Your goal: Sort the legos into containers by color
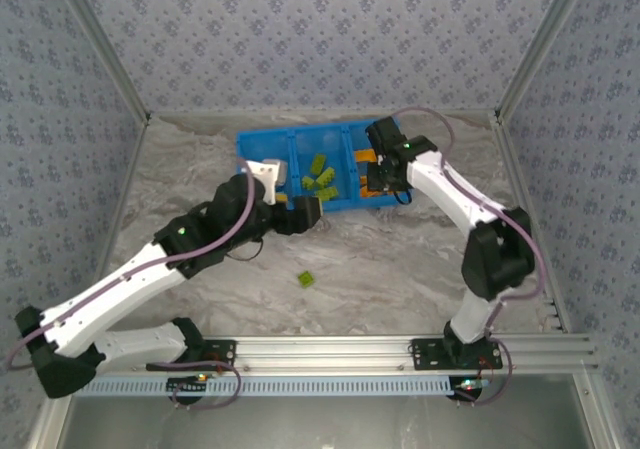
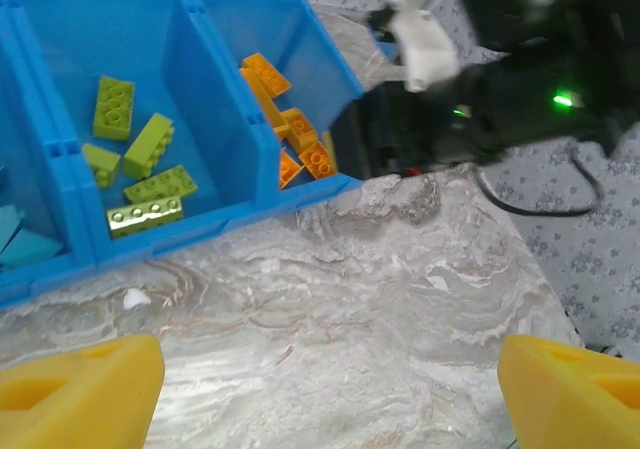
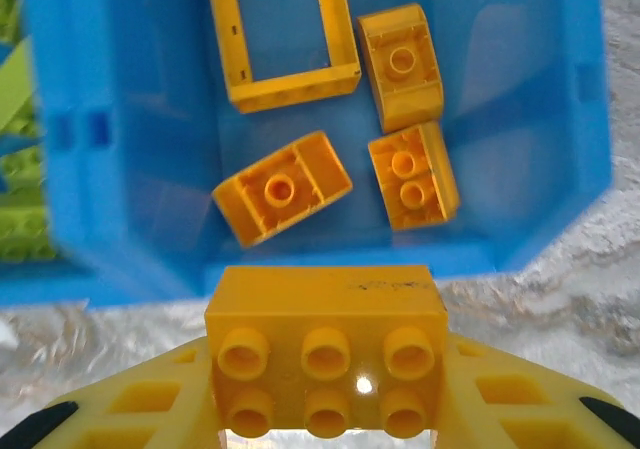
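Right hand (image 3: 328, 401) — half-closed, gripping orange brick (image 3: 325, 304)

Orange frame (image 3: 295, 87) (far end) beyond the picture's upper edge

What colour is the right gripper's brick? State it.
Orange. The brick in the right gripper shows best in the right wrist view.

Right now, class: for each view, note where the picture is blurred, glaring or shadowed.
Top external: even light, faint shadows on the table. Left wrist: the right arm is blurred; one green brick glares. Right wrist: a glare spot on the held orange brick; the left wall of the bin smears.
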